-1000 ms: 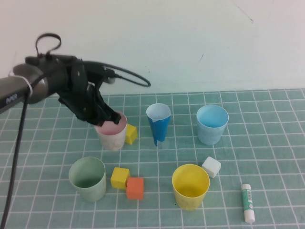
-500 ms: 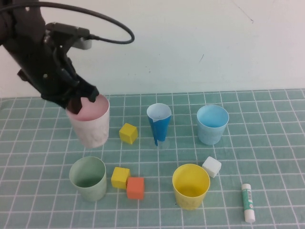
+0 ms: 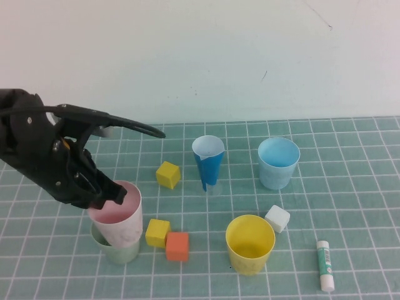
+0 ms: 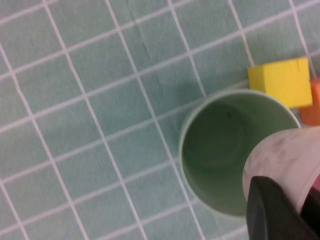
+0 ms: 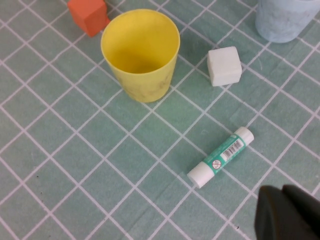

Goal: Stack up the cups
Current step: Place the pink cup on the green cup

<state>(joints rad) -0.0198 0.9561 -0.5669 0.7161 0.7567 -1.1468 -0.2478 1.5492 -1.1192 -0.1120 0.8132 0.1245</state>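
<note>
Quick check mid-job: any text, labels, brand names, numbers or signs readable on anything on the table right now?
Glue stick: green label with print and a small round symbol, too blurred to read.
Cups, cubes and table mat: no text visible.
Left gripper, shut on the pink cup: no markings readable.
Right gripper, shut and empty beside the glue stick: no markings.

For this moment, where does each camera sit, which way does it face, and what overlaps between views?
High view: raised on the robot's side, angled down at the table; shows the left gripper shut on the pink cup.
Left wrist view: looks down into the green cup; dark fingers show.
Right wrist view: looks down at the yellow cup; the shut right gripper shows.
Shared: high and left wrist both show pink over green.
</note>
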